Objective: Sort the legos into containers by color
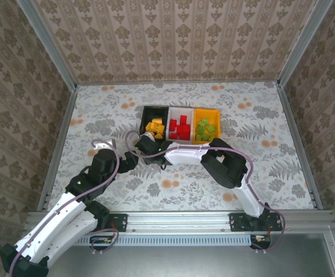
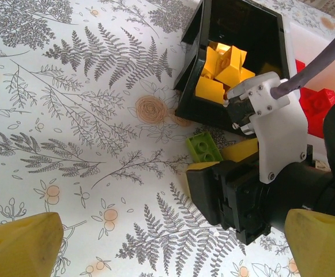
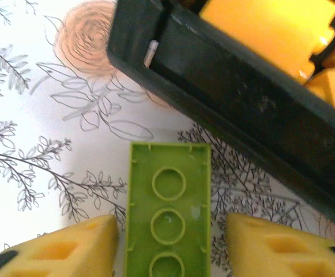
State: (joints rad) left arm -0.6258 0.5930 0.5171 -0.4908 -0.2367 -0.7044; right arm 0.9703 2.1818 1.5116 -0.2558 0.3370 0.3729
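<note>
A green lego (image 3: 167, 208) lies upside down on the patterned table, just in front of the black container (image 3: 230, 109). My right gripper (image 3: 170, 234) straddles this brick, open: the left finger is at its side and a gap shows on the right. From the left wrist view, the green lego (image 2: 203, 147) sits beside the right gripper's black body (image 2: 242, 199). My left gripper (image 2: 170, 248) hangs open over bare table. The containers hold sorted legos: yellow ones (image 1: 154, 127) in the black bin (image 1: 154, 108), red ones (image 1: 180, 128) in the white bin (image 1: 180, 108), green ones (image 1: 206, 129) in the orange bin (image 1: 207, 110).
Patterned walls with metal corner posts (image 1: 60, 69) enclose the table on three sides. Both arms crowd the space in front of the black bin, the left gripper (image 1: 128, 160) close beside the right gripper (image 1: 147, 151). Free room lies to the right and the far left.
</note>
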